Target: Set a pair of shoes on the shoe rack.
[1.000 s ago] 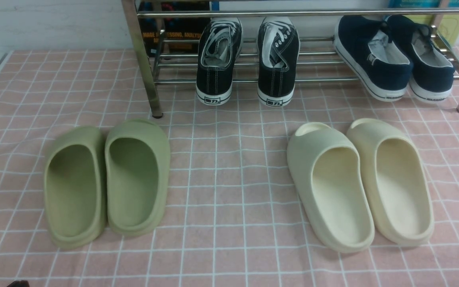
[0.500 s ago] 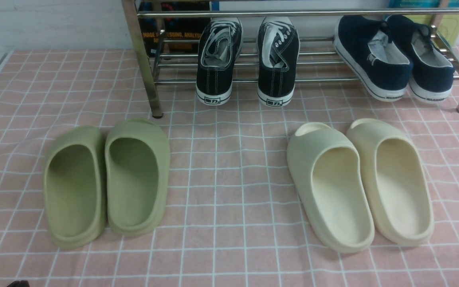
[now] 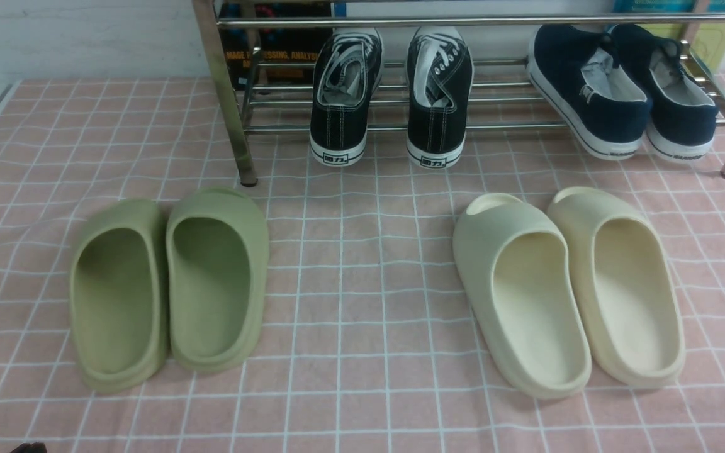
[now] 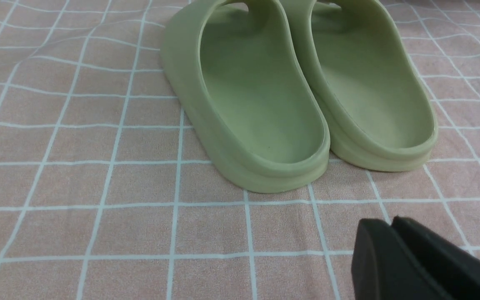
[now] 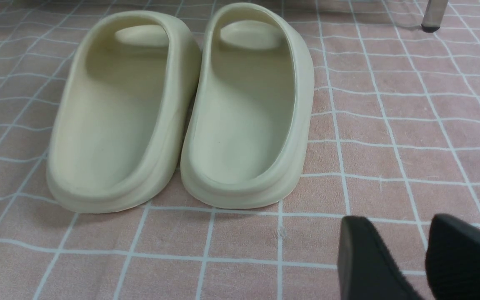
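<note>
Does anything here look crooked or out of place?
Slightly: the navy slip-ons sit slanted on the chrome rack, while the black sneakers are nearly straight, with a gap between them. Nothing looks spilled or damaged.

Both end effectors (image 4: pixel 376 225) (image 5: pixel 396 233) have dark, rounded fingertips (image 5: pixel 354 227).

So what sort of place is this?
Probably an entryway or a mock-up of one: a metal shoe rack holds sneakers, and green slides and cream slides sit before it.
</note>
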Tool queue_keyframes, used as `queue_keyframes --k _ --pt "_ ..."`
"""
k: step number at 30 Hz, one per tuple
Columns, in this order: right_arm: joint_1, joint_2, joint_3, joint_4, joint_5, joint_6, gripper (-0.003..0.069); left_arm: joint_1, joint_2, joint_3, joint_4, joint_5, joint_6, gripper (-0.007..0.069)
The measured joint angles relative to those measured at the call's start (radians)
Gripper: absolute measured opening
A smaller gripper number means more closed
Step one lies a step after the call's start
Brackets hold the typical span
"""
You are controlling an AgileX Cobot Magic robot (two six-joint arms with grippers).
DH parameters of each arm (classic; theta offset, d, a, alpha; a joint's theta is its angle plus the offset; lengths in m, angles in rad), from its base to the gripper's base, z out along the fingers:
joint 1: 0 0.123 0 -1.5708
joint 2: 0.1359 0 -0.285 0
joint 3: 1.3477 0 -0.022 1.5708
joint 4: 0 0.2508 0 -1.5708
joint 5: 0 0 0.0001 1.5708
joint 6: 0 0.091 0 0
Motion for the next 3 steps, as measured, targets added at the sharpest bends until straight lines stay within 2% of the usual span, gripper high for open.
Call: queue_keyframes --k 3 --pt "0.0 0.0 0.0 0.0 0.0 0.0 0.024 0.0 0.0 0.0 0.0 0.0 0.0 0.0059"
